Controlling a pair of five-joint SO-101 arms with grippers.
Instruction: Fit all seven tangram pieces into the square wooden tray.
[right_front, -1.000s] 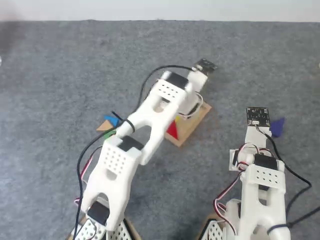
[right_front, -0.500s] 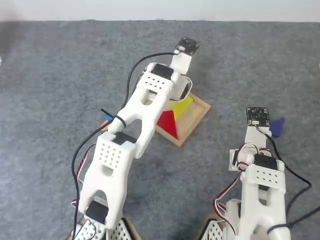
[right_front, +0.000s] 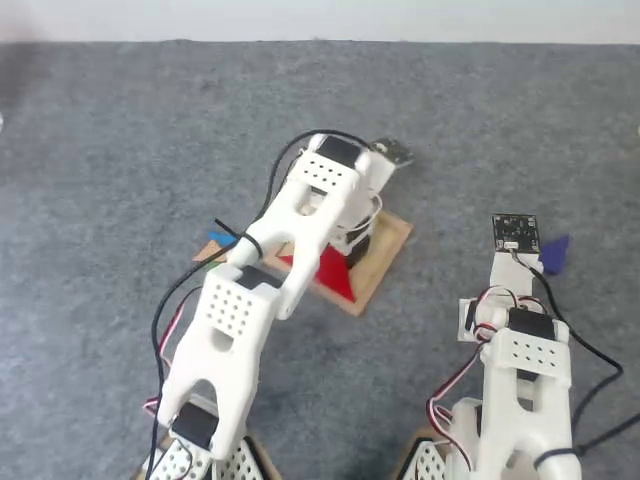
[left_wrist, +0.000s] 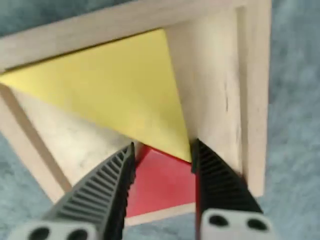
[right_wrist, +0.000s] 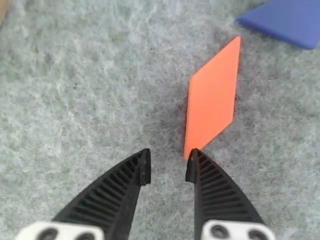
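The square wooden tray lies mid-table, with a red triangle showing in it beside the left arm. In the left wrist view the tray holds a yellow triangle and the red triangle edge to edge. My left gripper hangs open just above their seam, holding nothing. My right gripper stands open over bare carpet, one fingertip near the corner of an orange parallelogram. A purple piece lies beyond it and also appears by the right wrist.
A blue piece and a tan one lie on the carpet left of the tray, partly under the left arm's cable. Grey carpet covers the table. The right arm's base stands at the front right.
The left arm swung back and left off the tray's far corner, then came down over the tray, covering the yellow triangle in the high view. The right arm has stayed still.
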